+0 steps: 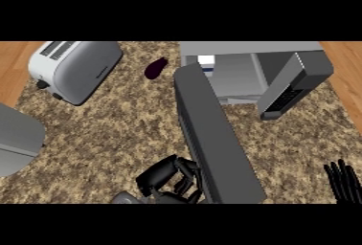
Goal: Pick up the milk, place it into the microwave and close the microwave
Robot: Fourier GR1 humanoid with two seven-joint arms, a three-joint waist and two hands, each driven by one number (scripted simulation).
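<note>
The grey microwave stands at the back right with its cavity showing. Its long dark door swings out toward me and stands open. A white milk carton with a blue patch sits inside, at the cavity's left, partly hidden by the door's top. My left hand is low in the middle, fingers curled, right against the door's left face near its free end; it holds nothing I can see. My right hand rests at the lower right edge, fingers straight and pointing up.
A silver toaster lies at the back left. A dark purple eggplant sits between the toaster and the microwave. A grey appliance juts in at the left edge. The counter is speckled brown.
</note>
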